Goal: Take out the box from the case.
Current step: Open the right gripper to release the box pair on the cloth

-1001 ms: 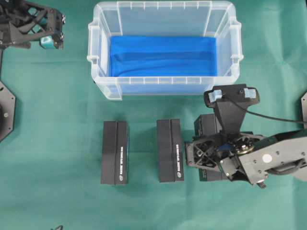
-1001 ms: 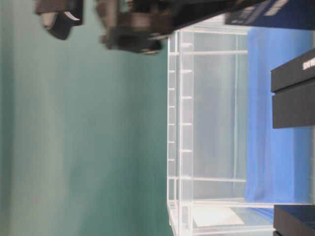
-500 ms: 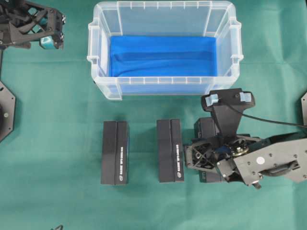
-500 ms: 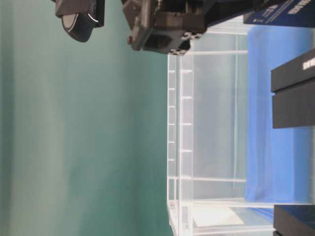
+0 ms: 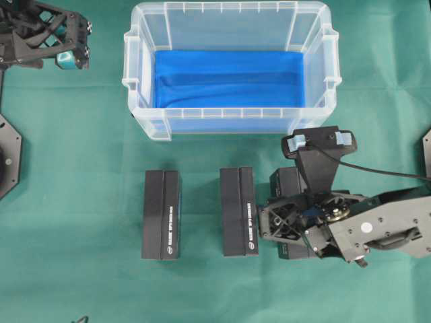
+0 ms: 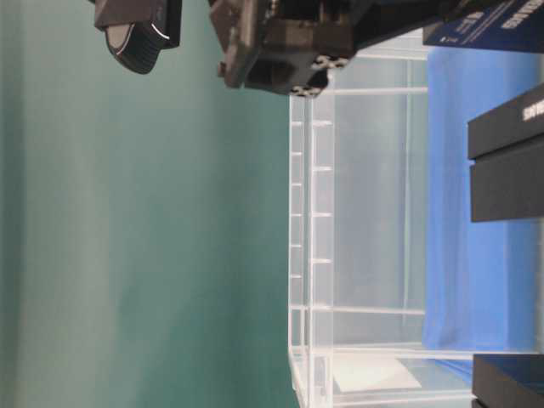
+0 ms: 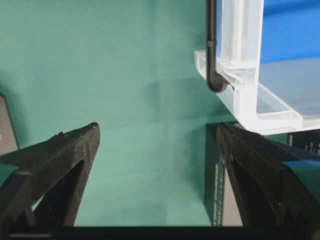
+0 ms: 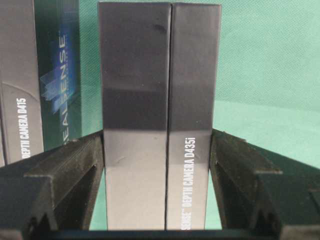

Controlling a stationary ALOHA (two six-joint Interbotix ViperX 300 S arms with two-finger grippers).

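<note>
The case (image 5: 229,118), clear plastic with a blue lining, stands at the back of the green table with no box inside it. Three black boxes lie in a row in front of it. My right gripper (image 5: 291,219) is shut on the rightmost box (image 5: 284,180). In the right wrist view its fingers (image 8: 80,165) press both long sides of that box (image 8: 160,75). My left gripper (image 5: 66,48) hovers open at the far left back. The left wrist view shows it (image 7: 157,132) holding nothing, with the case's corner (image 7: 250,95) nearby.
The other two black boxes lie left (image 5: 160,214) and middle (image 5: 239,210), close beside the held one. In the table-level view the case wall (image 6: 357,212) stands behind the boxes (image 6: 510,161). Green cloth spreads left of the boxes.
My right gripper, still holding the box, has shifted slightly toward the table's front and down. The left arm has not moved.
</note>
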